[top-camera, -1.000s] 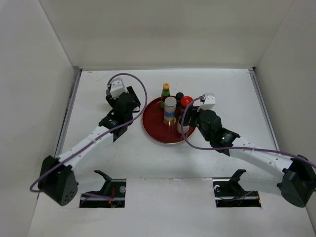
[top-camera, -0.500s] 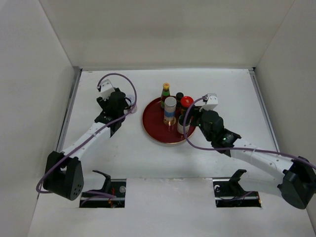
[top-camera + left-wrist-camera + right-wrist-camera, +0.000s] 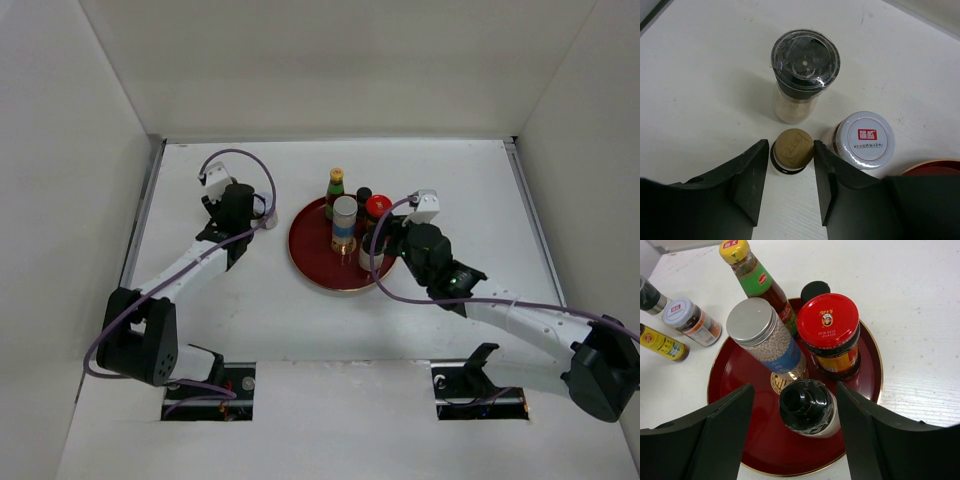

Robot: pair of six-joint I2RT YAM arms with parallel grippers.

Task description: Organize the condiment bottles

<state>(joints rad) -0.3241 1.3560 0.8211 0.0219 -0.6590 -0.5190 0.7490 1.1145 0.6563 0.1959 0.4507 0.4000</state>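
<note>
My left gripper (image 3: 790,162) is open, its fingers either side of a small gold-capped bottle (image 3: 792,150) standing on the table. Beyond it stand a black-capped grinder (image 3: 805,60) and a white-capped jar (image 3: 867,139). My right gripper (image 3: 794,407) is open wide, straddling a black-capped bottle (image 3: 807,407) that stands on the dark red tray (image 3: 735,375). Also on the tray are a silver-lidded jar (image 3: 765,337), a red-lidded jar (image 3: 835,332), a yellow-capped sauce bottle (image 3: 752,270) and a small black-capped bottle (image 3: 815,290). In the top view the left gripper (image 3: 232,215) is left of the tray (image 3: 310,265).
White walls enclose the table on three sides. The tray's rim (image 3: 935,162) lies just right of the left gripper's bottles. The right wrist view shows those same bottles left of the tray, among them the white-capped jar (image 3: 690,320).
My left arm has swung left, away from the tray, and now sits over the bottles on the table. My right gripper has hardly moved.
</note>
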